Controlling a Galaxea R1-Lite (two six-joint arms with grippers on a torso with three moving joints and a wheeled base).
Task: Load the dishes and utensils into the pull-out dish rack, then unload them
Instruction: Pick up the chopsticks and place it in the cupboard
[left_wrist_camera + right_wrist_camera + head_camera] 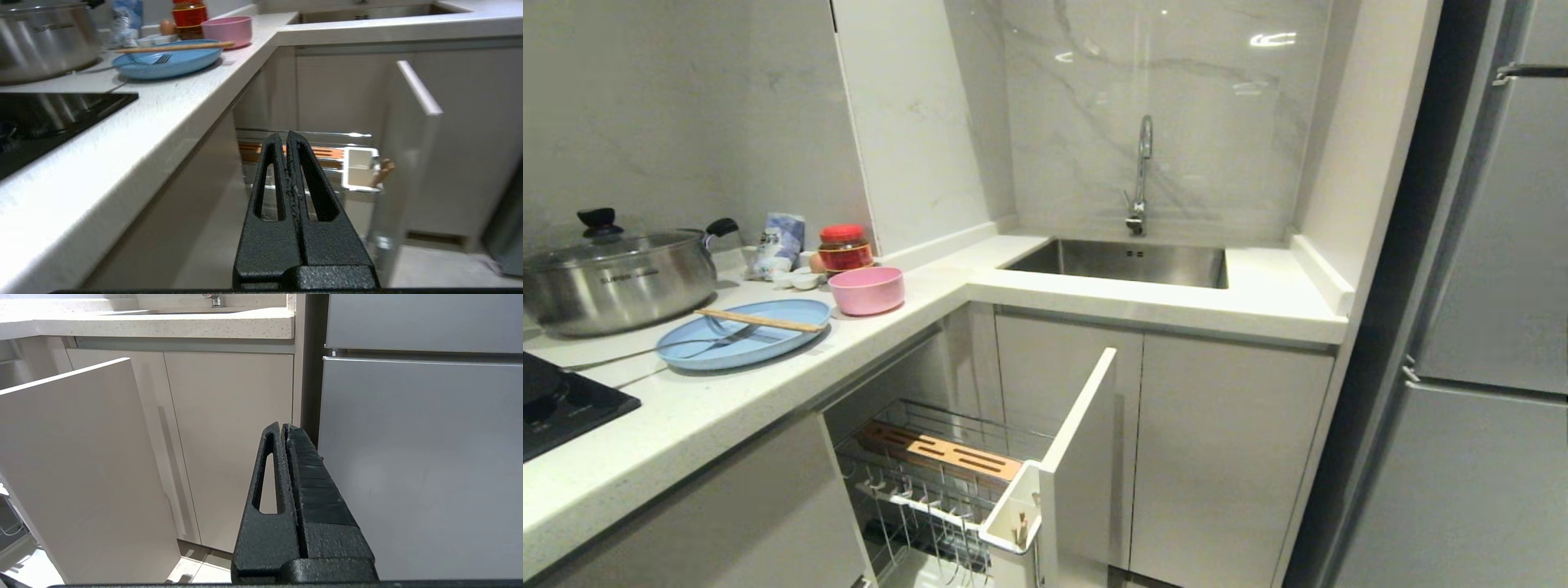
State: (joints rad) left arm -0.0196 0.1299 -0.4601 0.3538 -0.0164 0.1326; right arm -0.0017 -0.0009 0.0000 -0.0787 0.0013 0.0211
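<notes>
A: What does the head view give that the wrists don't?
B: The whole desk point(980, 282) with the sink point(1127, 261) sunk into it, and the pull-out dish rack point(947, 482) drawn out below, showing its wooden strip point(939, 452) and white utensil bin point(1013, 518). Neither arm appears there.

A: And the left wrist view?
B: The left gripper point(287, 136), fingers pressed together and holding nothing, low beside the cabinet front. The rack lies straight beyond the fingertips. The blue plate point(171, 65) sits on the desk up and off to one side of the fingers, well apart from them, with the chopsticks point(175, 47) laid across it and the fork point(161, 59) resting in it. The pink bowl point(227, 30) stands just past the plate.

A: The right wrist view?
B: The right gripper point(282, 426), fingers likewise closed and empty, facing the cabinet doors, the rack's white panel front point(81, 465) off to one side
</notes>
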